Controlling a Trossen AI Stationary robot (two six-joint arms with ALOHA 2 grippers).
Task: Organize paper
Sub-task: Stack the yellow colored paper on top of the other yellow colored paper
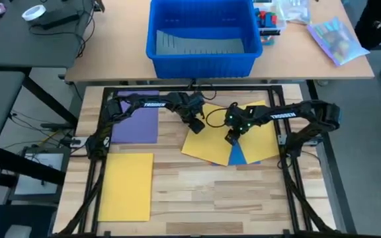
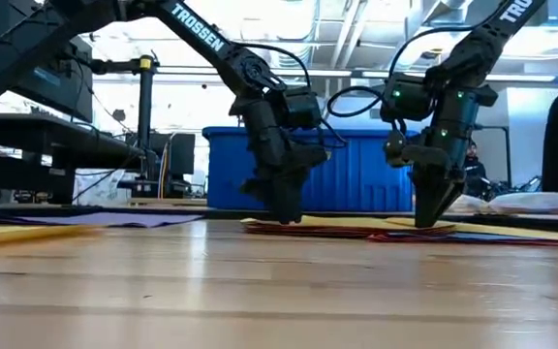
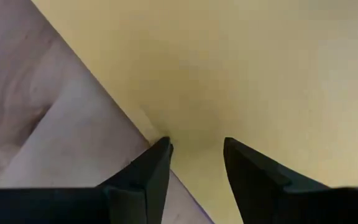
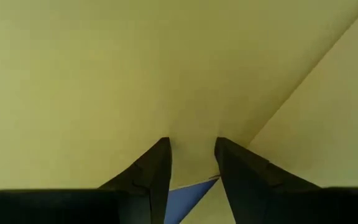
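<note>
Paper lies in a few spots on the wood table (image 1: 197,192). At the lower left of the high view a yellow sheet (image 1: 126,186) lies flat by itself. Just above it, at the left, lies a purple sheet (image 1: 137,122), partly under the left arm.

In the middle of the frame is a messy pile (image 1: 233,142). A big tilted yellow sheet is on top, another yellow one lies to its right, a blue corner (image 1: 237,157) peeks out at the bottom, and a thin red edge (image 2: 395,236) shows in the low view.

The left gripper (image 1: 195,127) comes down on the pile's upper left edge. Its fingers (image 3: 151,177) are a little apart, tips on the yellow paper right at its edge, with bare wood beside it. They pinch nothing.

The right gripper (image 1: 232,137) comes down on the middle of the pile, to the right of the left one. Its fingers (image 4: 154,171) are a little apart too, tips touching yellow paper, with the blue corner showing between them.

At the top of the high view a blue bin (image 1: 200,36) sits on another table. A clear bag (image 1: 336,36) lies at the upper right.
</note>
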